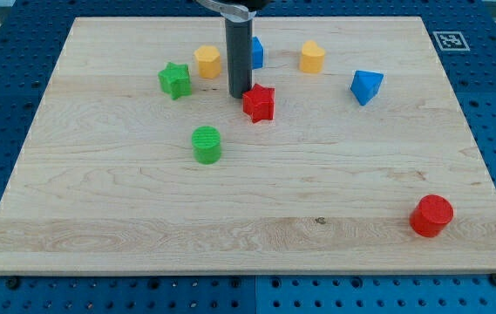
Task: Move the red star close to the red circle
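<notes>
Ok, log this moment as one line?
my tip touching red star upper-left | red circle far at bottom right | push not done

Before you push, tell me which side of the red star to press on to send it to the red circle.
Press the red star on its upper-left points, driving toward the red circle at the view's bottom right. My tip already sits just to the star's upper left.

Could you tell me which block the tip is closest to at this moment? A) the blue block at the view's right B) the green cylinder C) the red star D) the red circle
C: my tip sits right at the upper-left edge of the red star, while the red circle lies far off toward the view's bottom right.
</notes>
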Available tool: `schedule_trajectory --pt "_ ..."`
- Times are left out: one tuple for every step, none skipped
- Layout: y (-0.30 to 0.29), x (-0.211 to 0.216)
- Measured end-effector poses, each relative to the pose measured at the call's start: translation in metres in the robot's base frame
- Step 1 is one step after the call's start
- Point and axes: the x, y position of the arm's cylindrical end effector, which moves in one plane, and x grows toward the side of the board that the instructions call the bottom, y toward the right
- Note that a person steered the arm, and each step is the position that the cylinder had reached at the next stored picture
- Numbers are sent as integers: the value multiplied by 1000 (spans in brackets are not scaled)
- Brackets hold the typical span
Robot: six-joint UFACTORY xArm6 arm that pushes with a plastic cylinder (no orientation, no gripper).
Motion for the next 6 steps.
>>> schedule_trajectory --pt "0 13" --pt "0 21" --pt "7 22" --pt "13 23" --pt "13 23" --pt "13 15"
